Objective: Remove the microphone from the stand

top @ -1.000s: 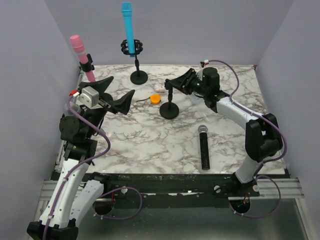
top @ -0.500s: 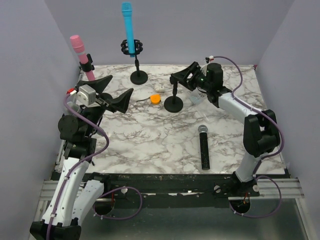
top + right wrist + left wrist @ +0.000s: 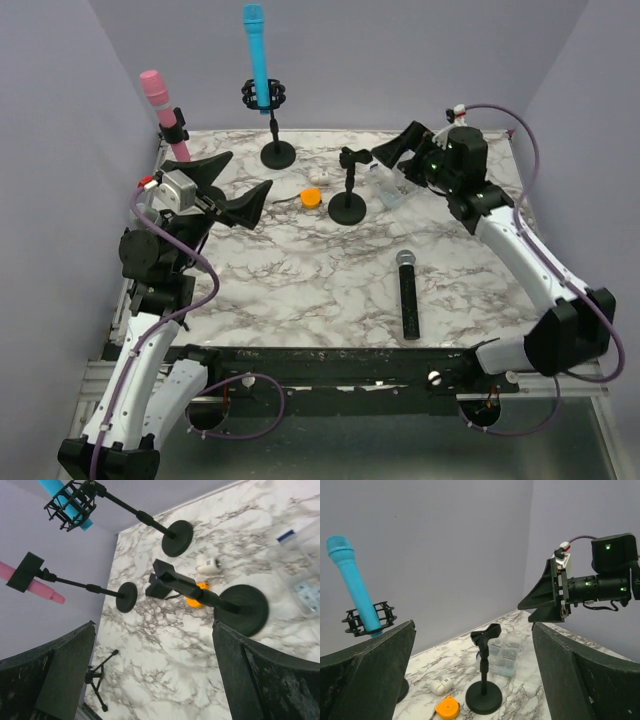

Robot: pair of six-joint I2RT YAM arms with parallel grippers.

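You've got the empty stand (image 3: 348,192) mid-table (image 3: 290,285). The loose microphone (image 3: 409,300) lies nearer you, to its right. Behind it is the back stand (image 3: 277,148), with the left-edge stand (image 3: 172,126) far left.

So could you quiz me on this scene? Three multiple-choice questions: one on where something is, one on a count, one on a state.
1. Where is the black mic?
A. lying on the table
B. clipped in a stand
C. held by a robot

2. How many mics sit in stands?
A. one
B. two
C. three

3. The right gripper is:
A. shut on a mic
B. shut on a stand
C. open, holding nothing

Answers:
1 A, it lies flat on the marble near the front edge.
2 C, the pink mic, blue mic and grey-headed mic are each in a stand, while the middle stand has an empty clip.
3 C, its jaws are spread with nothing between them.
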